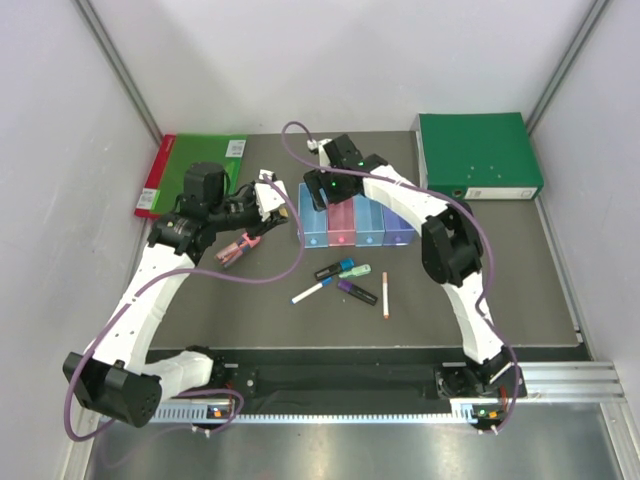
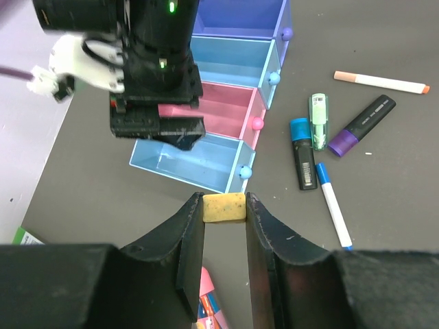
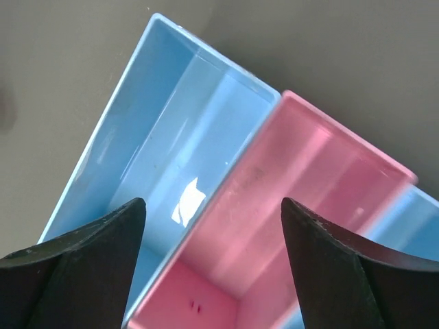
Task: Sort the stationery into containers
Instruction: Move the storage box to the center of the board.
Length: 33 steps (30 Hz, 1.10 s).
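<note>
A dark grey tabletop [image 1: 520,260] enclosed by white walls carries a row of four joined translucent bins [image 1: 356,222], light blue [image 2: 188,162], pink [image 2: 212,114], blue [image 2: 230,62] and purple-blue [image 2: 240,17]. The right gripper [image 1: 318,190] hangs over the boundary between the light blue and pink bins, jaws spread and nothing between them; the bin interiors visible to its wrist camera look empty. The left gripper [image 2: 224,229] is closed on a small yellow block [image 2: 223,208] just short of the light blue bin. Risk: the right arm occupies the space above the bins the left would approach, so an advance could bring the two into contact; the block, pinched only at the fingertips, might slip. Five pens lie together near the bins: black-blue marker [image 2: 302,152], mint green marker [image 2: 319,121], purple-black marker [image 2: 361,125], white-blue pen [image 2: 333,204] and pink-white pen [image 2: 381,82]. A green folder [image 1: 195,170] and dark green binder [image 1: 477,153] rest at the back.
</note>
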{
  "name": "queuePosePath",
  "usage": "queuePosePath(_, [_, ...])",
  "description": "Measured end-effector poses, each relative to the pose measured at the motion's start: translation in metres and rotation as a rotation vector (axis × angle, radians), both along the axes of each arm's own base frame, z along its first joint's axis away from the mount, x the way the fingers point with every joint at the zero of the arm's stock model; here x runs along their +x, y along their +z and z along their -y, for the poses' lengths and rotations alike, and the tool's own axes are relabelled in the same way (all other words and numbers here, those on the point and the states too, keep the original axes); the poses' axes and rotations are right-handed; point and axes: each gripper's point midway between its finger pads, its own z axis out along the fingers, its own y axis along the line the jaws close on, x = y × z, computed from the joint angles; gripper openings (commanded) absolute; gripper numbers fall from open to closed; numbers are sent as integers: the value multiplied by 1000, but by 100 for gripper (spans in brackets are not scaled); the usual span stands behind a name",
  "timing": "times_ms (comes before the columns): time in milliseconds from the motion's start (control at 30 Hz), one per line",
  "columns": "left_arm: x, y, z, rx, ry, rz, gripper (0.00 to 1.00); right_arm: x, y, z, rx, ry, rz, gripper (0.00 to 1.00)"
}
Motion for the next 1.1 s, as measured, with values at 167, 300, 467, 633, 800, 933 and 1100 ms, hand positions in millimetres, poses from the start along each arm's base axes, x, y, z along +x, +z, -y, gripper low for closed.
queuePosePath(167, [-1,0,-1,-1,1,3,0,-6,47,13,17,-9,68,82])
queuePosePath(300, [-7,-6,-3,1,0,-3,0,-12,96,31,43,-18,149,83])
queuePosePath(467, [-2,-30,3,2,-17,-49,0,-10,141,68,32,-74,247,84])
queuePosePath(633, [35,-70,19,6,-43,-128,0,-1,158,130,-47,-189,306,84])
queuePosePath(800, [82,-124,34,40,-50,-238,0,1,171,185,-115,-288,331,85])
queuePosePath(933, [114,-148,42,62,-56,-248,0,-9,181,210,-142,-304,348,89])
queuePosePath(1100, [138,-160,47,85,-71,-217,41,-41,180,204,-134,-165,316,93])
